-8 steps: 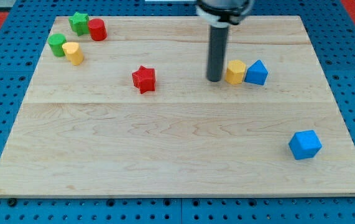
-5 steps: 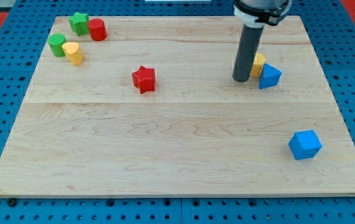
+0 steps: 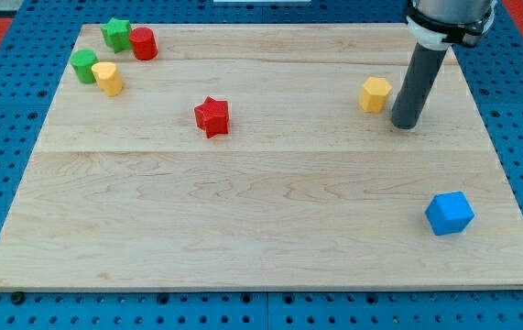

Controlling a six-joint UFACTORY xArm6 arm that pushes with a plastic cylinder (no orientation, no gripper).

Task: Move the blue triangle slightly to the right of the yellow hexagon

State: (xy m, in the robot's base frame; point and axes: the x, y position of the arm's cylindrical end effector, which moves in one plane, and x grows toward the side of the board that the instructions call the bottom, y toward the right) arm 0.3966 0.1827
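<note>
The worktop [image 3: 261, 211] is pale wood with fine grain, on a blue pegboard [image 3: 5, 302] dotted with dark holes. On it lie a yellow hexagon [image 3: 375, 93], red star [image 3: 212, 116], blue cube [image 3: 450, 213], green star [image 3: 115, 34], red cylinder [image 3: 144, 43], green cylinder [image 3: 84, 66] and a yellow block [image 3: 108, 78]. The rod is dark grey.

rod: dark grey, round, straight | my tip [image 3: 406, 124]: flat, dark | top part: black, wider, ringed with white
</note>
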